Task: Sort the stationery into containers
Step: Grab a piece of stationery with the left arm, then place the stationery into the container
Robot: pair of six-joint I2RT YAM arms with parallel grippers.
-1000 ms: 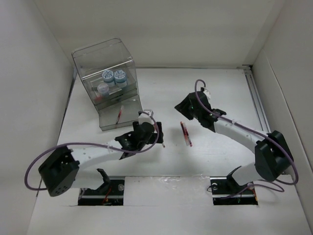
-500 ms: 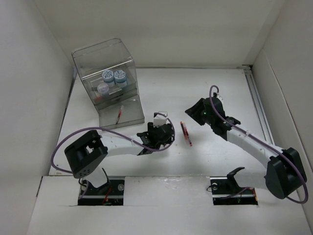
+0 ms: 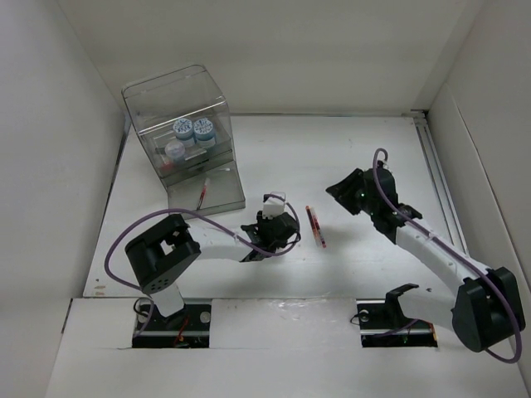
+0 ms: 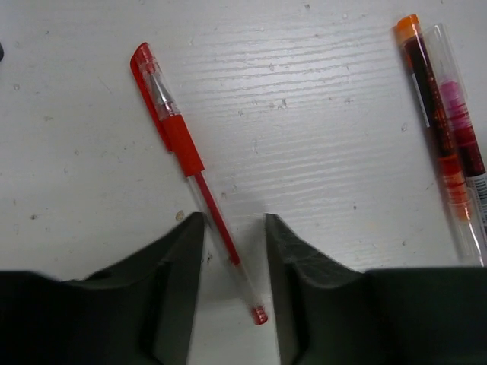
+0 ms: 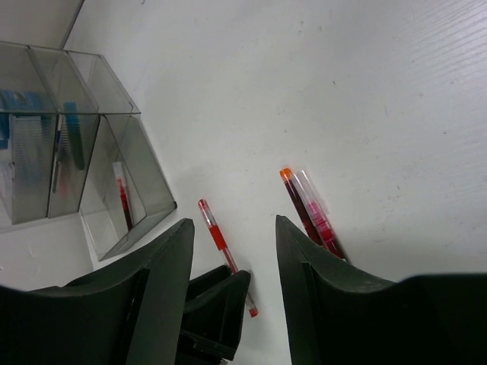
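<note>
**Item under handling:** a thin red plastic pen with a clear barrel [image 4: 190,163] lies flat and slantwise on the white tabletop [image 4: 327,114], cap end away from the arm. Its tip end sits between the left jaws, which stand about a third open and straddle the barrel from above. A sliver of tabletop shows on either side, so no hold is made yet. The straddle sits low on the barrel, near the tip (judged a workable but off-centre pinch; the cap end may droop on lifting).

**Adjacent items:** to the right, apart from those jaws, two short markers [image 4: 445,144] lie side by side and touching. One is dark-bodied with an orange cap, the other clear with pink inside. Neither is sorted yet.

**Second arm:** the right jaws hover above the tabletop near these markers, parted wide with nothing between them. They are judged to be parked there to leave the left arm room.

**Container:** at the far left stands the tall clear plastic organizer [image 3: 178,108]. Two round blue-white rolls [image 3: 192,128] sit inside it. Another red pen [image 3: 202,196] lies in its open front compartment, the likely destination for the straddled pen. Sorting is judged partly complete.
</note>
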